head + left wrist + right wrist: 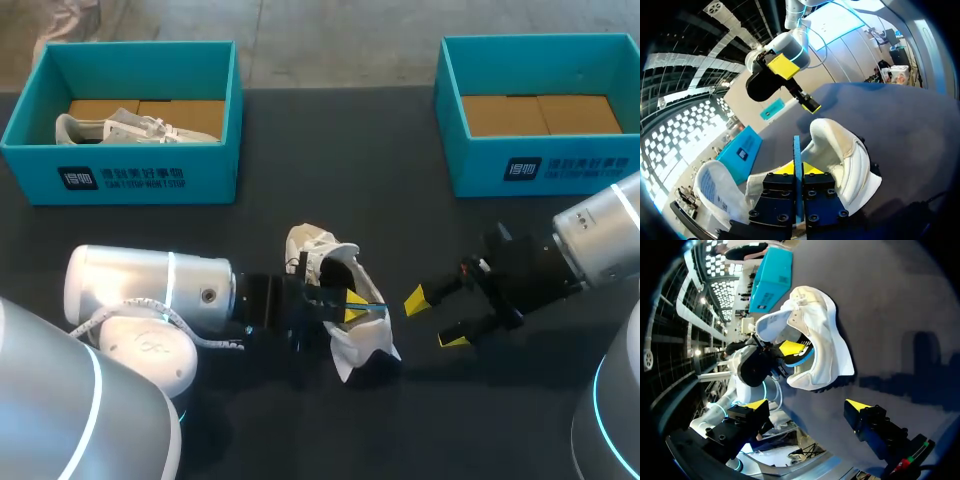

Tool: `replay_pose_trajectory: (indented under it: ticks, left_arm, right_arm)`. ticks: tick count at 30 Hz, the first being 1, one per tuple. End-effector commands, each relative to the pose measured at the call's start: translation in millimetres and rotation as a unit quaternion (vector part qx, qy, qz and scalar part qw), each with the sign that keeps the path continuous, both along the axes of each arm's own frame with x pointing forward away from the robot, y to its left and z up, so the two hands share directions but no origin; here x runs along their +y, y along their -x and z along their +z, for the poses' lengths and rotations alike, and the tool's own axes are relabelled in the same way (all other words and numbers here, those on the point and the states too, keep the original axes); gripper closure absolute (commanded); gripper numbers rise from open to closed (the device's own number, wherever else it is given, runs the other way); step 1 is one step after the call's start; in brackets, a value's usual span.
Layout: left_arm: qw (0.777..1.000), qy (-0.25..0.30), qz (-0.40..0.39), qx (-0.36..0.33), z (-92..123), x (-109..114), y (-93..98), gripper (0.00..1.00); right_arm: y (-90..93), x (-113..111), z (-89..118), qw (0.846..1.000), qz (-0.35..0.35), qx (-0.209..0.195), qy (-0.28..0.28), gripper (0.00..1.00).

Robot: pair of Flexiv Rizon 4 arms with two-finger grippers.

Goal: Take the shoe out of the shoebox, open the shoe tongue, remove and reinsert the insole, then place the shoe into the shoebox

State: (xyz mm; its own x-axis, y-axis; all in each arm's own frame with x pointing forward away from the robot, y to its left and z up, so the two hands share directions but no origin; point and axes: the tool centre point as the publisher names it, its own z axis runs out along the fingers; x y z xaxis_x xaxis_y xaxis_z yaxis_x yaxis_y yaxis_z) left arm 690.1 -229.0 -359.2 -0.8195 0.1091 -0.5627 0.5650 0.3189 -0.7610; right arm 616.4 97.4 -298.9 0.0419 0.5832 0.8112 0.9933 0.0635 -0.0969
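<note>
Yellow-tipped left jaws are pinching the thin blue insole [797,150] by its edge, right inside the mouth of the white shoe [362,342], and that shoe lies out on the dark table [330,150], well apart from the teal shoebox [540,165] at the back. Right jaws hang spread wide just beside the shoe, on the side away from the left arm, touching nothing.

Head cam looks down on the counter [330,160] from above and behind; both wrist cams sit close, sharing the shoe [312,243].
</note>
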Motion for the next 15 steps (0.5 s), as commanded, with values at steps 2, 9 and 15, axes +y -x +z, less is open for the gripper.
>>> replay_pose_trajectory:
  ticks: [2,9,15]
  left_arm:
    - [1.000,-0.003,0.004,0.002,-5.3,-1.8,-3.0,1.00]
    - [1.000,0.000,0.002,0.004,-2.4,-2.9,-3.7,0.87]
    - [1.000,0.011,-0.008,0.002,6.4,-4.9,0.3,0.63]
  right_arm:
    - [0.9,1.0,0.3,1.000,-0.001,0.000,0.002,0.00]
    - [0.9,1.0,0.3,1.000,-0.001,0.000,0.002,0.00]
    - [0.9,1.0,0.3,1.000,-0.001,0.000,0.002,0.00]
